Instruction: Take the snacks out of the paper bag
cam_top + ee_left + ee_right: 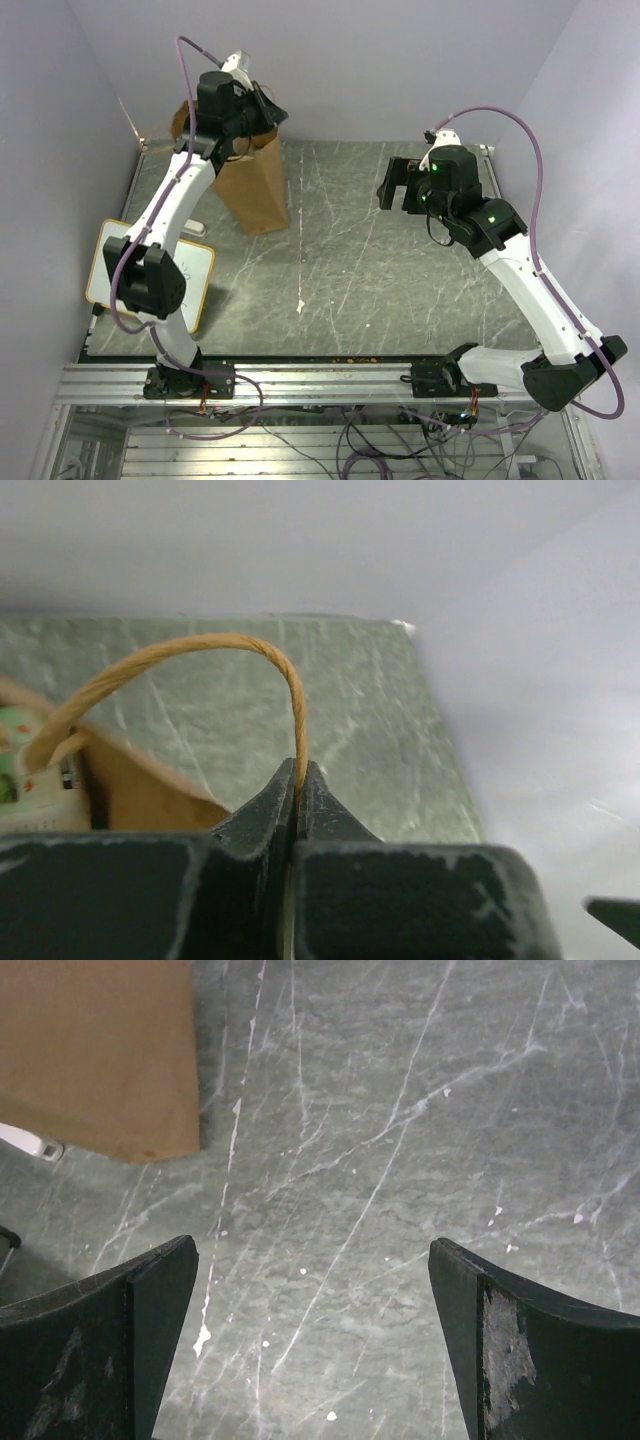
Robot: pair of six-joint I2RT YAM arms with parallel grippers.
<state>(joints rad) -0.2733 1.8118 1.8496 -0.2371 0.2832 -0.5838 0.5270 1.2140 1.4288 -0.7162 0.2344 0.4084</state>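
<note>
The brown paper bag (256, 185) stands upright at the back left of the table. My left gripper (262, 108) hovers over the bag's mouth and is shut on its twisted string handle (200, 645), which arches up out of the closed tips (300, 775). Inside the bag's opening (140, 792), a green-white snack packet (20, 770) with red marks shows at the left edge of the left wrist view. My right gripper (400, 185) hangs open over the marble right of the bag with nothing between its fingers (312, 1248). The bag's side (100, 1050) fills the top left of the right wrist view.
A small whiteboard (195, 275) with an orange rim lies at the left, partly under my left arm. Lilac walls close in the table on the left, back and right. Grey marble tabletop (350, 270) stretches between bag and right arm.
</note>
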